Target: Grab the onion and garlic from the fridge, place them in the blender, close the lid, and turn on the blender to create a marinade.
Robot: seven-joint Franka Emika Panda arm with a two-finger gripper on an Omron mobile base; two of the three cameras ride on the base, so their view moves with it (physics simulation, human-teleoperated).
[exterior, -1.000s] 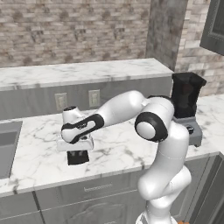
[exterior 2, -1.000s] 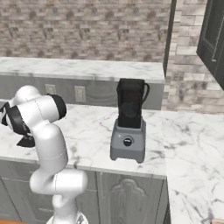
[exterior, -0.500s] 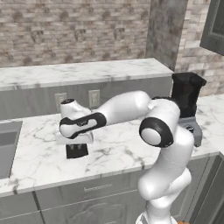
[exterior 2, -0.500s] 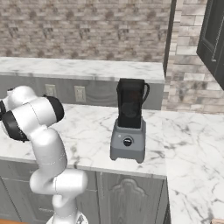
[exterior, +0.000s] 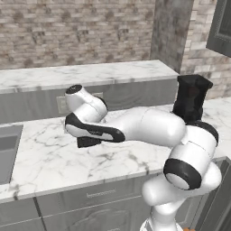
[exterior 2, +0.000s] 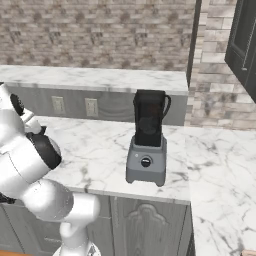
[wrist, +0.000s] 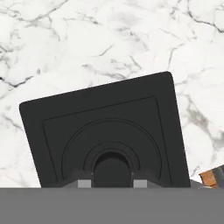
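Since the earlier frame the arm has swung further left and raised the lid [exterior: 88, 141] over the marble counter [exterior: 40, 153]. Right base view: blender [exterior 2: 147, 145] stands open-topped, well apart. Hand view: gripper [wrist: 112, 184] narrowly parted, fingertips at the lid's centre knob [wrist: 112, 168], gripping it.

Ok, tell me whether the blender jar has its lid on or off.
Off. The blender jar's top stands open, while the lid is away from it, over the marble counter.
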